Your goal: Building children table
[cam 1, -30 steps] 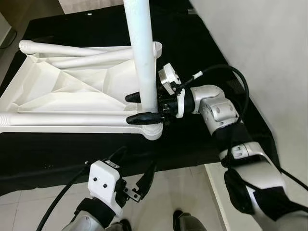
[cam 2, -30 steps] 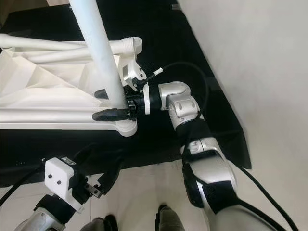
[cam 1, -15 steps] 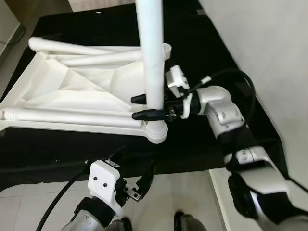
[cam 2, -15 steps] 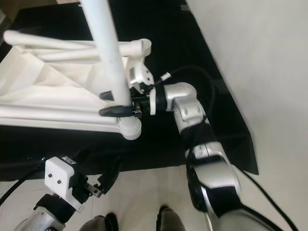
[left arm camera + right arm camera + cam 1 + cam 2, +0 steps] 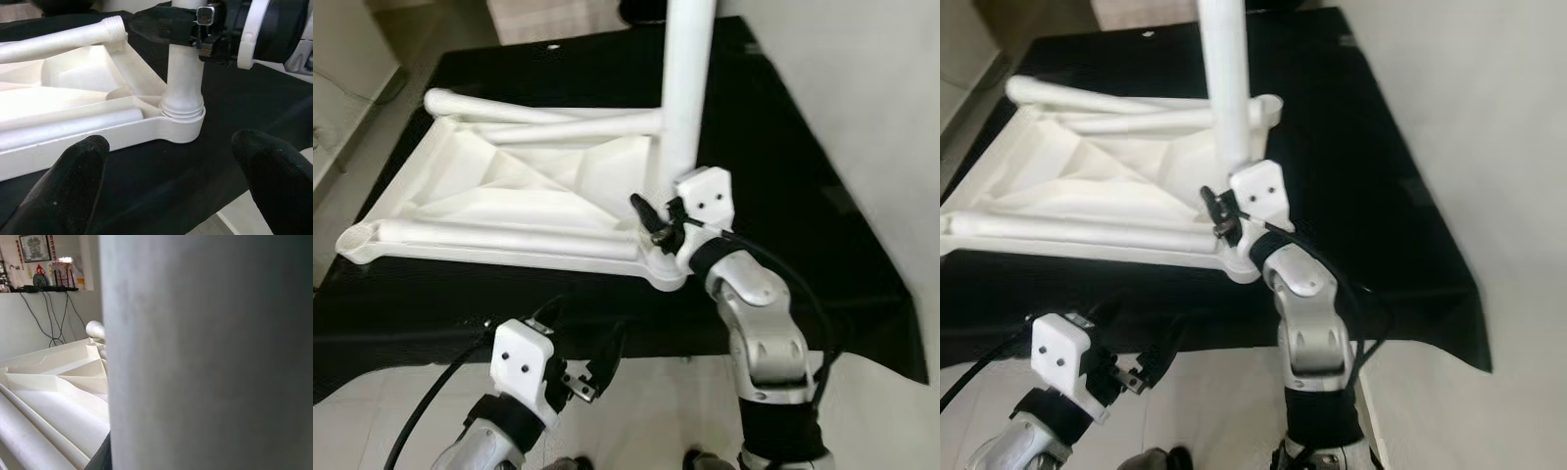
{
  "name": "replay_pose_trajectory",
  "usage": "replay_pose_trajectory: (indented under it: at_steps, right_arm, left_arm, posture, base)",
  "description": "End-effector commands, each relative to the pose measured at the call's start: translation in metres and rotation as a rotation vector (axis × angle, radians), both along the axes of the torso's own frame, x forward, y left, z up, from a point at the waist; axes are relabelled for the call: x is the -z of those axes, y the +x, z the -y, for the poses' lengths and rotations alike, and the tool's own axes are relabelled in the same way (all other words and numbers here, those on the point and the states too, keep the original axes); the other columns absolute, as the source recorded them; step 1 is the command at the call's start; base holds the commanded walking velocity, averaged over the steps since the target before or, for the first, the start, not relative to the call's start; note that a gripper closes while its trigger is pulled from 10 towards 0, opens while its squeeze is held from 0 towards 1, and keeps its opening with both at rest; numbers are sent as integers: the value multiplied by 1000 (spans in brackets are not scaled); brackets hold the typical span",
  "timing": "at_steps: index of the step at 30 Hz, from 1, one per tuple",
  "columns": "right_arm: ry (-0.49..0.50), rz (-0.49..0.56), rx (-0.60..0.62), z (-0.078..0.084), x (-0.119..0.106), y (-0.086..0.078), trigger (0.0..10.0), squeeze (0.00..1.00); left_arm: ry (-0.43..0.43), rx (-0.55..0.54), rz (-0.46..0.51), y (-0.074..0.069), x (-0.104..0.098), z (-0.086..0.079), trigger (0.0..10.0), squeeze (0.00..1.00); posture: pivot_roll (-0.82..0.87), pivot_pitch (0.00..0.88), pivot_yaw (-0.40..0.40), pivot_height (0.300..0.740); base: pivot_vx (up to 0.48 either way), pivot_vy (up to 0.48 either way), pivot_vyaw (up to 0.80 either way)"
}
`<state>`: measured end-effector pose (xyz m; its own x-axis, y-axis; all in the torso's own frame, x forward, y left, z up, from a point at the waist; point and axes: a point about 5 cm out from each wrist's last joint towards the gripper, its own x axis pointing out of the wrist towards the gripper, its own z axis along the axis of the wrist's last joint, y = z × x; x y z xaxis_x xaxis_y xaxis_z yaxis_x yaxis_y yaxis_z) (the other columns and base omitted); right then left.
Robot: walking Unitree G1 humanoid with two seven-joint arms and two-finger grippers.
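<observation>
1. Table top (image 5: 499,196): a white moulded plastic panel lying underside up on a black cloth (image 5: 783,176), ribs showing. It extends away from the right gripper, on the robot's left of it.
2. Upright leg (image 5: 685,88): a white tube standing in the corner socket (image 5: 182,117) just below the right gripper's fingers; its collar appears seated at the socket rim.
3. Loose legs (image 5: 509,106): further white tubes lie along the panel's edges, beyond the right gripper.
4. Right gripper (image 5: 654,220): its fingers pinch the upright leg low down, just above the socket.
5. Left gripper (image 5: 171,171): fingers spread wide, holding nothing, hovering near the same corner, on the robot's side of it and apart from it.
6. Handling, as judged: the hollow plastic looks light, stiff and smooth, hence liable to slip or twist in a pinch. A low hold near the socket gives best control; steadying the panel's rim would resist tipping.
</observation>
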<state>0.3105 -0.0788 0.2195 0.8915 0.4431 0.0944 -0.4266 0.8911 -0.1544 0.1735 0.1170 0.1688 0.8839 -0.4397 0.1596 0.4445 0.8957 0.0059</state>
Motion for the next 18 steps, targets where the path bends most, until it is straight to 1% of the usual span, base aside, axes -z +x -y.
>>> replay_pose_trajectory:
  at_steps: [1, 5, 6, 7, 8, 9, 11, 12, 13, 14, 15, 16, 17, 18]
  right_arm:
    - [38, -151, -11, -17, 17, 8, 10000, 0]
    - [43, -143, -28, -16, 13, 8, 10000, 20]
    - [59, -110, -94, -11, 4, 14, 10000, 1000]
    - [59, -110, -94, -11, 4, 14, 10000, 1000]
    - [60, -73, -184, -6, -6, 21, 10000, 1000]
    - [60, -73, -184, -6, -6, 21, 10000, 1000]
    - [5, -34, -352, 7, -17, 32, 10000, 1000]
    - [-54, -24, -418, 11, -18, 34, 10000, 1000]
    - [-94, -18, -454, 13, -17, 35, 10000, 965]
    - [-138, -26, -503, 16, -15, 35, 10000, 863]
    - [-138, -26, -503, 16, -15, 35, 10000, 863]
    - [-210, -34, -597, 21, -12, 37, 10000, 0]
    - [-208, -50, -647, 23, -12, 38, 10000, 0]
    - [-208, -50, -647, 23, -12, 38, 10000, 0]
  left_arm:
    - [15, -6, -22, -2, 5, -4, 10000, 0]
    - [15, -9, -21, -2, 4, -5, 10000, 0]
    - [13, -6, -20, -2, 4, -4, 10000, 0]
    - [13, -6, -20, -2, 4, -4, 10000, 0]
    - [11, -5, -19, -1, 4, -4, 10000, 0]
    - [11, -5, -19, -1, 4, -4, 10000, 0]
    - [9, -3, -18, -1, 3, -2, 10000, 0]
    - [8, -4, -17, -2, 3, -2, 10000, 0]
    - [8, -3, -16, -2, 3, -1, 10000, 0]
    - [7, -5, -15, -2, 3, -1, 10000, 0]
    - [7, -5, -15, -2, 3, -1, 10000, 0]
    - [6, -7, -14, -3, 3, 0, 10000, 0]
    - [6, -8, -13, -3, 3, 0, 10000, 0]
    - [6, -8, -13, -3, 3, 0, 10000, 0]
  posture:
    - [57, 243, 58, 740]
    - [57, 243, 56, 740]
    - [53, 245, 55, 740]
    - [53, 245, 55, 740]
    - [53, 245, 55, 740]
    - [53, 245, 55, 740]
    - [58, 244, 50, 740]
    - [64, 244, 46, 740]
    - [64, 244, 46, 740]
    - [68, 246, 42, 740]
    - [68, 246, 42, 740]
    - [69, 247, 42, 740]
    - [69, 247, 42, 740]
    - [69, 247, 42, 740]
  base:
    - [0, 0, 0]
    - [0, 0, 0]
    - [0, 0, 0]
    - [0, 0, 0]
    - [0, 0, 0]
    - [0, 0, 0]
    - [0, 0, 0]
    - [0, 0, 0]
    - [0, 0, 0]
    - [0, 0, 0]
    - [0, 0, 0]
    - [0, 0, 0]
    - [0, 0, 0]
    - [0, 0, 0]
